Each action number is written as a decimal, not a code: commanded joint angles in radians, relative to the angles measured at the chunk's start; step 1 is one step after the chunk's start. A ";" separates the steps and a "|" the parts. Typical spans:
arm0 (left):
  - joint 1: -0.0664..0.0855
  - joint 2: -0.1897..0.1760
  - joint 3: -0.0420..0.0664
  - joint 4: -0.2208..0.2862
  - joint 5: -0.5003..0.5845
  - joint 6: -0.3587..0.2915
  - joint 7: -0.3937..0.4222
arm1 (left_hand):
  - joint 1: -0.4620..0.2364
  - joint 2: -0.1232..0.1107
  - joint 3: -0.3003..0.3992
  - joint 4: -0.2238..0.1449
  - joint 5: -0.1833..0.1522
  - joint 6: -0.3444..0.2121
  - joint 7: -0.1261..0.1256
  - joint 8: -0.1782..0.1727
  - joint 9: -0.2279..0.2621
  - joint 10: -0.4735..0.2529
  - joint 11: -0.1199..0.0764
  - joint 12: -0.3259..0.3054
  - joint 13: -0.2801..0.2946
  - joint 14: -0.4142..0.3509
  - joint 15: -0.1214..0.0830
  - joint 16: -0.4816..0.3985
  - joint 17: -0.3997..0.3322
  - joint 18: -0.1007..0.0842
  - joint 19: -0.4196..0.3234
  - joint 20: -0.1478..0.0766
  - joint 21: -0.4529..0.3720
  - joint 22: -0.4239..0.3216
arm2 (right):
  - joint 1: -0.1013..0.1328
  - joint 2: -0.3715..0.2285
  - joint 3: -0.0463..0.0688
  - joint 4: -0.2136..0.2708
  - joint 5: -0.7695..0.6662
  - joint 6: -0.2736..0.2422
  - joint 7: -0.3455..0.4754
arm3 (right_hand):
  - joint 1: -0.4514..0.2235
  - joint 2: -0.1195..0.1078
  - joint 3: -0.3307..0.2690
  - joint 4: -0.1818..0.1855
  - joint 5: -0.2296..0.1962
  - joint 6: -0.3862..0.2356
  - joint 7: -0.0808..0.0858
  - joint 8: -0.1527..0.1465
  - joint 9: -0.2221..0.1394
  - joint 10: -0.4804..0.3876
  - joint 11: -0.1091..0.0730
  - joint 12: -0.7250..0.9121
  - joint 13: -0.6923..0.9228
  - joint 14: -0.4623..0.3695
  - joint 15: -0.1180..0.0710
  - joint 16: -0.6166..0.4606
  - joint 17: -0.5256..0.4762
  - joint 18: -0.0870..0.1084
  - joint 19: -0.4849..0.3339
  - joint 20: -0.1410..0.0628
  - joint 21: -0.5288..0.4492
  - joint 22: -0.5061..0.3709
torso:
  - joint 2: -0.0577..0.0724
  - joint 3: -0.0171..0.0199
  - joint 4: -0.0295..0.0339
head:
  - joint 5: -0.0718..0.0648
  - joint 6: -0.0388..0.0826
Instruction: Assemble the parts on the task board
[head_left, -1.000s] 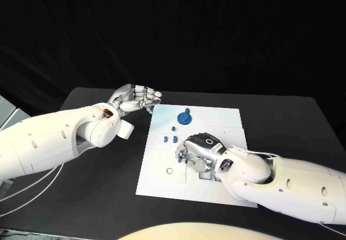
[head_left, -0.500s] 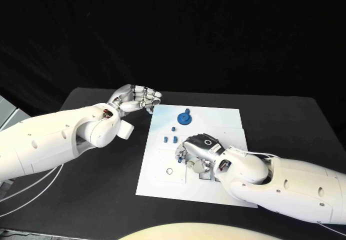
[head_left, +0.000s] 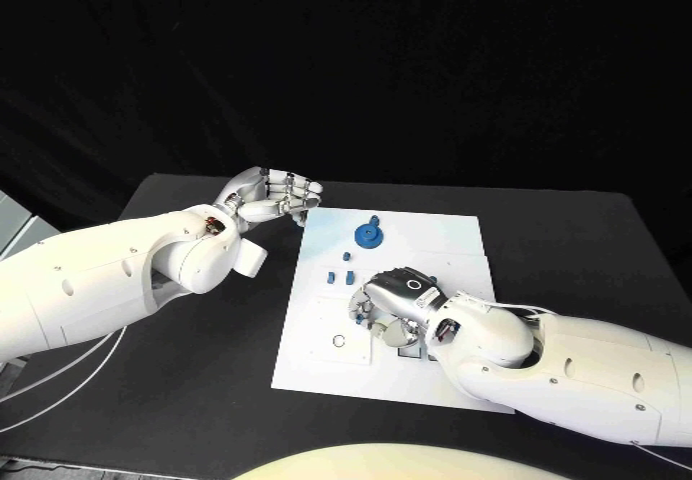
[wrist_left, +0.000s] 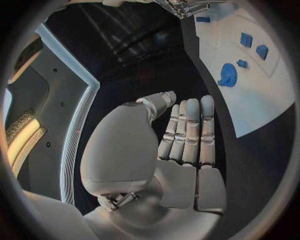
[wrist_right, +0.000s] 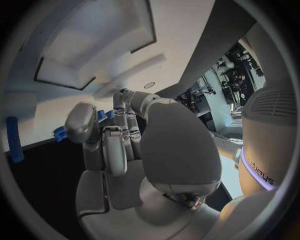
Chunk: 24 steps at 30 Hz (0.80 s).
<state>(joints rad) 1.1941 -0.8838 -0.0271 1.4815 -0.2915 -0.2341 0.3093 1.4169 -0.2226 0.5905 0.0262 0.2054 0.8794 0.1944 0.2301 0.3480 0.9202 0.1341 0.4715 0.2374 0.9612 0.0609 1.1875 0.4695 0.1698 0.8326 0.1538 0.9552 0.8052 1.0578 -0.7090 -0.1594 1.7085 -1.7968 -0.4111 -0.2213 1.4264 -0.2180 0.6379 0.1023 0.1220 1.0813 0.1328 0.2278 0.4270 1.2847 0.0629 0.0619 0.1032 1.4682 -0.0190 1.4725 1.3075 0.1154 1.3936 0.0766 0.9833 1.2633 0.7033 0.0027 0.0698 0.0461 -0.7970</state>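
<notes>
The board (head_left: 433, 240) is a flat, smooth white rectangular plate lying in the middle of the head view on the matte black tabletop (head_left: 188, 360), its long side running from the upper centre toward the lower centre of the frame. Near its upper end sits a round blue disc (head_left: 369, 236) with a small knob at its top edge. Below that, toward the board's left edge, three small blue blocks (head_left: 343, 273) lie close together. Further down the left part of the board is a small ring-shaped hole (head_left: 339, 342). Shallow rectangular recesses (head_left: 405, 349) are cut into the board's middle, partly covered by the right hand; the right wrist view shows two such recesses with dark edges.

The right hand (head_left: 395, 300), silver and smooth-shelled, hovers over the centre of the board with its fingers curled down towards the surface. In the right wrist view a small blue piece (wrist_right: 60, 133) shows just beside its fingertips, but I cannot tell whether it is held or only touched.

The left hand (head_left: 271, 197) is at the upper left of the head view, over the tabletop just off the board's upper left corner. Its fingers are loosely bent, with nothing in them.
</notes>
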 joint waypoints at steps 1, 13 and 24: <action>0.000 0.001 0.001 0.001 0.006 0.004 0.008 | -0.002 0.007 -0.007 -0.001 0.005 -0.005 0.003 0.004 -0.001 -0.004 0.000 0.003 -0.002 -0.005 0.002 -0.005 -0.001 0.013 -0.002 0.004 -0.006 -0.002 | -0.004 0.000 -0.004 -0.001 0.018 0.014 0.014 | -0.053 -0.027 -0.030 0.017 0.016 -0.019 0.006 -0.013 -0.005 -0.078 0.018 -0.001 -0.021 0.058 0.019 0.001 0.051 -0.006 -0.008 0.015 -0.030 -0.014 | 0.000 -0.0003 0.0000 | -0.001 0.000; 0.000 0.002 0.001 -0.003 0.006 0.006 0.007 | -0.002 0.008 -0.007 -0.001 0.006 -0.005 0.003 0.005 -0.001 -0.005 0.000 0.004 -0.002 -0.006 0.002 -0.005 -0.001 0.014 -0.002 0.004 -0.007 -0.002 | -0.002 -0.037 -0.004 0.035 0.036 -0.093 0.010 | -0.019 -0.022 -0.250 0.055 0.015 -0.086 0.005 -0.085 -0.042 -0.260 0.042 0.029 -0.037 0.043 0.038 -0.023 0.001 0.014 -0.032 0.038 -0.166 -0.087 | -0.001 0.0010 -0.0003 | -0.004 0.006; 0.000 0.002 0.001 -0.009 0.006 0.008 0.005 | -0.002 0.008 -0.007 -0.001 0.006 -0.005 0.003 0.005 -0.001 -0.005 0.000 0.004 -0.002 -0.006 0.002 -0.005 -0.001 0.014 -0.002 0.004 -0.007 -0.002 | 0.059 -0.145 0.006 0.106 0.093 -0.071 0.003 | 0.048 0.005 -0.350 0.104 0.021 -0.082 -0.002 -0.109 -0.062 -0.291 0.046 0.062 -0.036 0.043 0.042 -0.024 -0.003 0.014 -0.023 0.041 -0.180 -0.094 | -0.001 0.0011 -0.0009 | -0.012 0.014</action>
<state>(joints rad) 1.1941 -0.8831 -0.0271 1.4712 -0.2912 -0.2336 0.3083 1.4169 -0.2226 0.5902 0.0259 0.2054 0.8794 0.1944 0.2300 0.3480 0.9203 0.1341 0.4715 0.2366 0.9613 0.0609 1.1875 0.4697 0.1698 0.8326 0.1538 0.9542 0.8043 1.1151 -0.8519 -0.1544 1.8108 -1.7358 -0.4870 -0.2181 1.4761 -0.2096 0.2936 0.2041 0.1434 0.9955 0.1333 0.1225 0.3648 1.0002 0.1092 0.1252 0.0677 1.4664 0.0179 1.4472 1.3053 0.1154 1.3696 0.1150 0.8103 1.1726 0.7024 0.0038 0.0693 0.0369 -0.7843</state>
